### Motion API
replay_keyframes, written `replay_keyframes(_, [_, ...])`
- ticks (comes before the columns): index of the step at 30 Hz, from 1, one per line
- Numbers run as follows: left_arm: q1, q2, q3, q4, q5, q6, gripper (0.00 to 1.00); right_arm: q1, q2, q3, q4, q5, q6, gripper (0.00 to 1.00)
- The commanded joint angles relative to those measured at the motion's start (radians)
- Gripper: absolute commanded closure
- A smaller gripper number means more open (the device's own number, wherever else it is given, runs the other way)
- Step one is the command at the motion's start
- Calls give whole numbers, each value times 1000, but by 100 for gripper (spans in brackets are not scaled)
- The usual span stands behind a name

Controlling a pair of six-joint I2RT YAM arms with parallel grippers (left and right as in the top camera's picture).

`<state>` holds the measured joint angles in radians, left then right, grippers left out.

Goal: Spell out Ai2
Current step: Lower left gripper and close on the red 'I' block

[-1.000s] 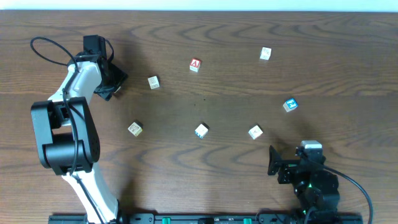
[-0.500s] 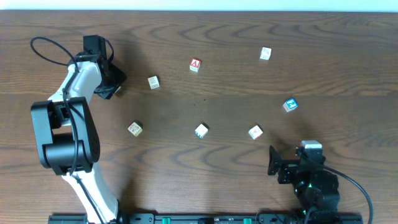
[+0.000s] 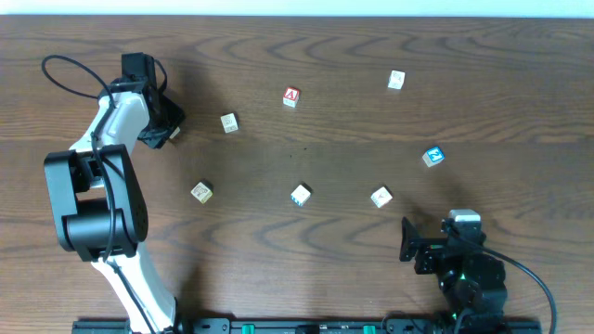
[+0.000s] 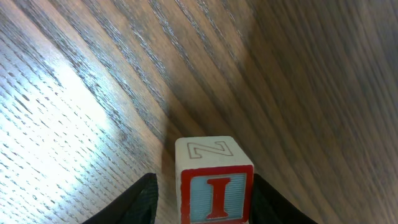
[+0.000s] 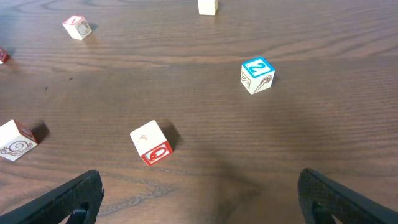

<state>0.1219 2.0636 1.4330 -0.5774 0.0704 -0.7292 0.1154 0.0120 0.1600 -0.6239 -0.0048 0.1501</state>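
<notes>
My left gripper point(image 3: 167, 128) is at the far left of the table, closing around a block with a red I on a blue face point(image 4: 214, 186). The block is in the space between the fingers in the left wrist view, on the wood. The red A block point(image 3: 291, 96) lies at the back centre and also shows in the right wrist view point(image 5: 76, 27). The blue 2 block point(image 3: 432, 157) lies at the right and shows in the right wrist view point(image 5: 257, 75). My right gripper point(image 5: 214, 205) is wide open and empty near the front edge, short of the 2 block.
Several other blocks lie loose on the wooden table point(image 3: 306, 148): one at the back right point(image 3: 396, 80), one near the left gripper point(image 3: 229, 122), one front left point(image 3: 201, 192), one in the middle point(image 3: 301, 195) and one with a red face point(image 3: 380, 197), which also shows in the right wrist view point(image 5: 151, 143).
My left gripper has shifted slightly to the left and is closing around the I block. The right arm and the loose blocks have not moved.
</notes>
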Motion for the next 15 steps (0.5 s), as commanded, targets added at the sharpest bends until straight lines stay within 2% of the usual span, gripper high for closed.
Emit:
replay_keyframes(1, [4, 9, 15, -5, -22, 12, 54, -8, -6, -6, 0, -7, -6, 1])
replay_keyframes(4, [4, 9, 15, -5, -22, 12, 60, -8, -6, -6, 0, -7, -6, 1])
replay_keyframes(15, [4, 9, 15, -6, -22, 12, 65, -8, -6, -6, 0, -7, -6, 1])
